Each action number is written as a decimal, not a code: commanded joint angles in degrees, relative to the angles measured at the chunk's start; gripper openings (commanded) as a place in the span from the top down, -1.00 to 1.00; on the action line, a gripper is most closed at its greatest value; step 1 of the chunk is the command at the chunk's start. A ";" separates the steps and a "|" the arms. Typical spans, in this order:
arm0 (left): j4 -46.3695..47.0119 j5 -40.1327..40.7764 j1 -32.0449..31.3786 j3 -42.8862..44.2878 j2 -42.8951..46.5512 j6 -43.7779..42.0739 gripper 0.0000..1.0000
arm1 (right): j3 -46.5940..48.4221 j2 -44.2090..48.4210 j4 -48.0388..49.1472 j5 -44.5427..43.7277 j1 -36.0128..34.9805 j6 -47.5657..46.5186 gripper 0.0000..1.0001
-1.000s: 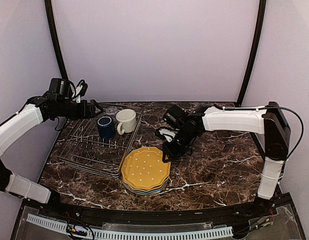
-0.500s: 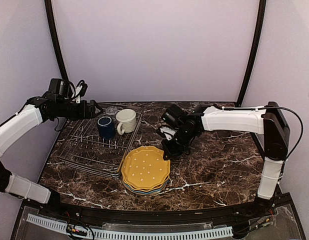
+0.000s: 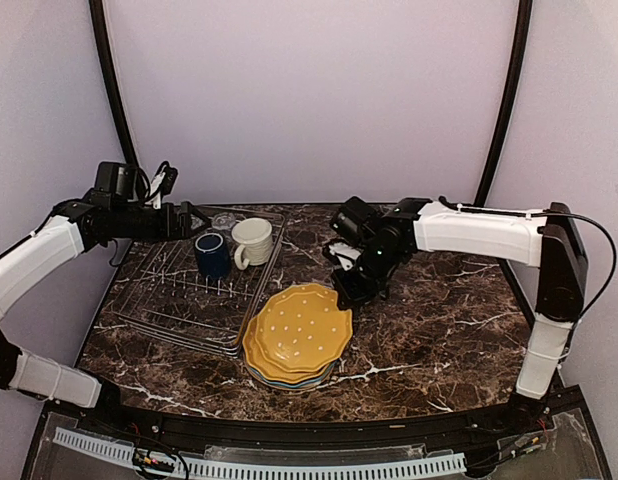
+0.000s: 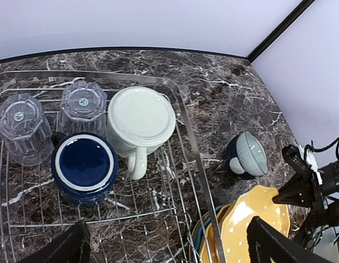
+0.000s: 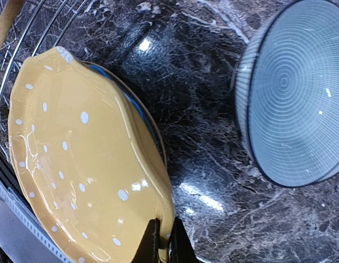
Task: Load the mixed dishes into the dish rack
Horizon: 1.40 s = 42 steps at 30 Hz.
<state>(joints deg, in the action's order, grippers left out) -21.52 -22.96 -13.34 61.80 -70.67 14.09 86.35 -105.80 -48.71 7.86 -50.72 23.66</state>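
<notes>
Glossy glazed yellow plate, polished marble table, shiny metal wire rack

Bright, even light from overhead in the top view, pale walls washed soft lilac, only faint shadows under the arms. The dark marble bench gleams. In the right wrist view, white hot spots flare on the stone, and glossy streaks run across the yellow plate. The bowl is sharp, every ring crisp. The left wrist view is clear at centre, with the bottom corners dark and soft.
</notes>
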 commanded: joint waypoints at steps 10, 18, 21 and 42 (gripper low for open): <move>13.38 -10.92 -7.22 -6.72 3.60 4.77 -0.98 | -2.93 12.69 7.16 6.10 6.60 -1.77 1.00; 17.74 -10.76 -15.83 -7.89 2.53 11.87 -0.98 | 1.37 12.86 9.14 7.55 7.73 -2.56 1.00; 19.74 -10.52 -17.66 -8.47 1.82 13.90 -0.98 | 2.54 12.57 10.91 8.68 7.90 -2.40 1.00; 19.01 -13.77 -21.46 -7.75 -7.20 20.10 -0.26 | 2.86 12.04 17.16 13.28 8.09 -1.07 1.00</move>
<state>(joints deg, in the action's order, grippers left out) -3.44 -34.54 -34.57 54.13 -77.87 33.17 87.13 -95.74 -39.66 16.36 -43.05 20.97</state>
